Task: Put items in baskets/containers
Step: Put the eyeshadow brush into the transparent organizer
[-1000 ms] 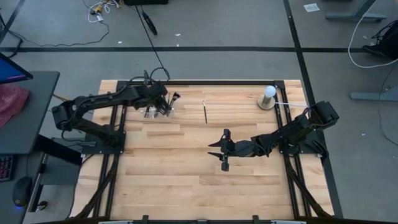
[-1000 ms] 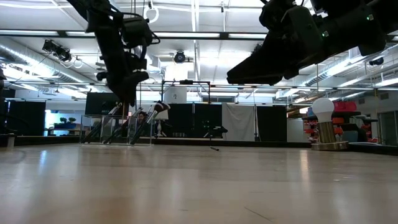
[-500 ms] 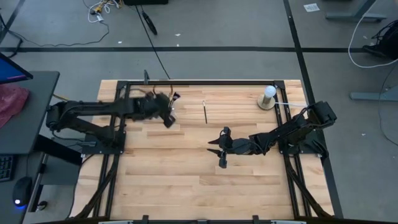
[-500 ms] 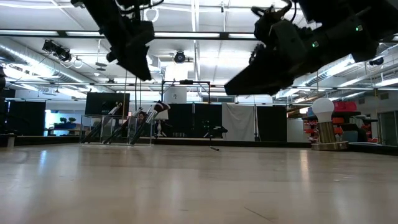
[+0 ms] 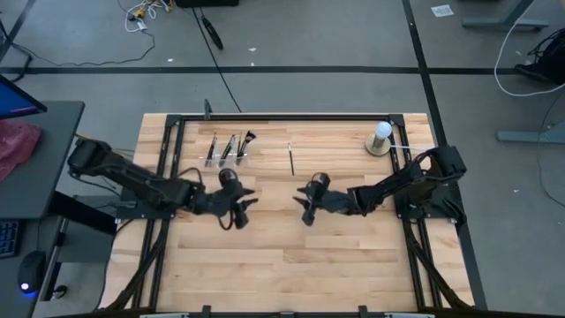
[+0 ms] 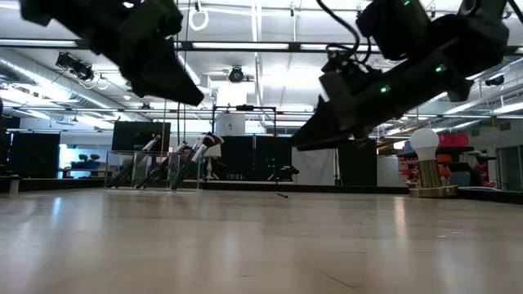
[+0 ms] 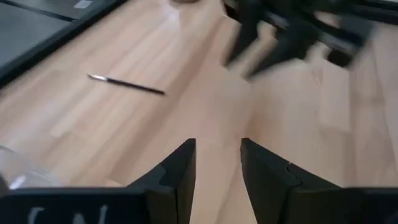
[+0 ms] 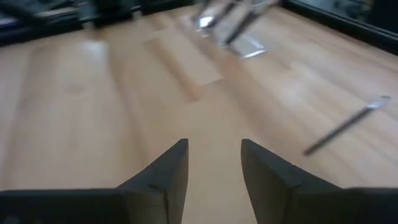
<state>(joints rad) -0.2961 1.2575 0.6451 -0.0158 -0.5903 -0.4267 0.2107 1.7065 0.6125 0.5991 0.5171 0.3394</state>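
The clear plastic holder [image 5: 227, 152] stands at the table's far left with several dark-handled brushes [image 6: 176, 162] leaning in it, tufts up. One brush [image 5: 290, 160] lies flat on the wood near the far middle; it also shows in the left wrist view [image 7: 127, 85] and the right wrist view [image 8: 344, 129]. My left gripper [image 5: 241, 210] is open and empty over the table's middle, nearer than the holder. My right gripper [image 5: 305, 206] is open and empty, facing it from the right. Both hang above the wood.
A white bulb on a round wooden base [image 5: 380, 137] stands at the far right. A black frame [image 5: 291, 116] runs along the table's far edge. Bare wood [image 5: 282, 265] lies toward the near edge.
My left gripper has left the holder and swung toward the table's near edge and middle, now well above the wood and pointing right. The brushes stay leaning in the holder. My right gripper has shifted a little toward the far edge.
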